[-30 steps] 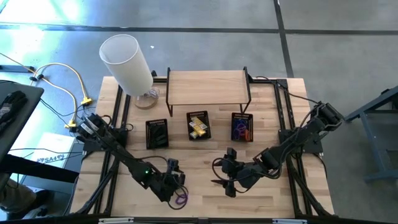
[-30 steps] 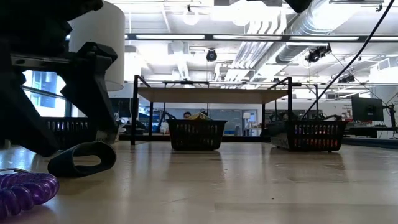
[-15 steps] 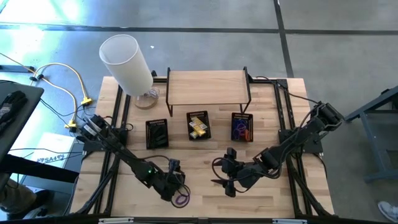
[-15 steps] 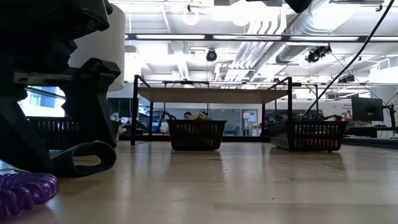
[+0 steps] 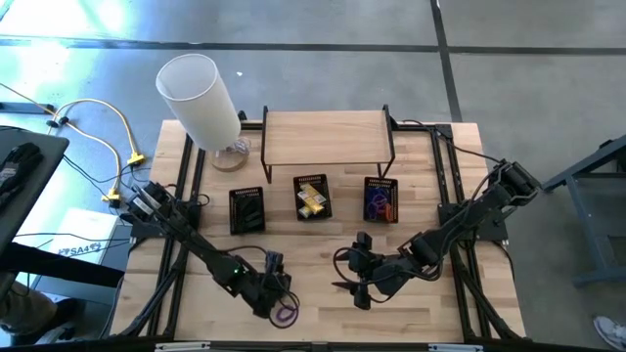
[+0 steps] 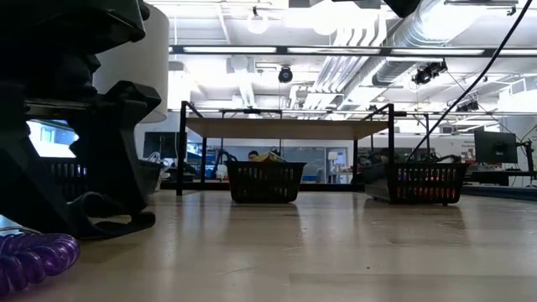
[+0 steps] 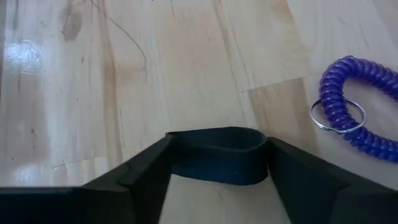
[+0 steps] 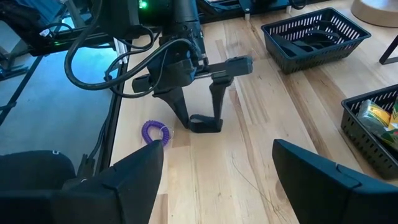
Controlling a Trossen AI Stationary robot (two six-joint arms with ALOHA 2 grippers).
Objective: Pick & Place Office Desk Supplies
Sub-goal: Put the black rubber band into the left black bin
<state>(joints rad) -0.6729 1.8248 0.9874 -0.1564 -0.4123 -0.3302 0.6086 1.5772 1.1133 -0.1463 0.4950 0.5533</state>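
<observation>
Two fingers of the left gripper (image 7: 217,163) stood down on the table (image 7: 186,62), closing around a black band (image 7: 217,155) lying flat between them, both tips against its ends. Just beside it, a purple coil (image 7: 357,106) with a metal ring, untouched. Farther off, the right gripper (image 5: 360,288) spread wide above bare wood, holding nothing. Beyond both, three baskets (image 5: 246,209) in a row before a shelf (image 5: 328,137).

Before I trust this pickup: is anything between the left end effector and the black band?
Nothing visible. The left end effector already straddles the black band on the table; the purple coil lies off to one side.
</observation>
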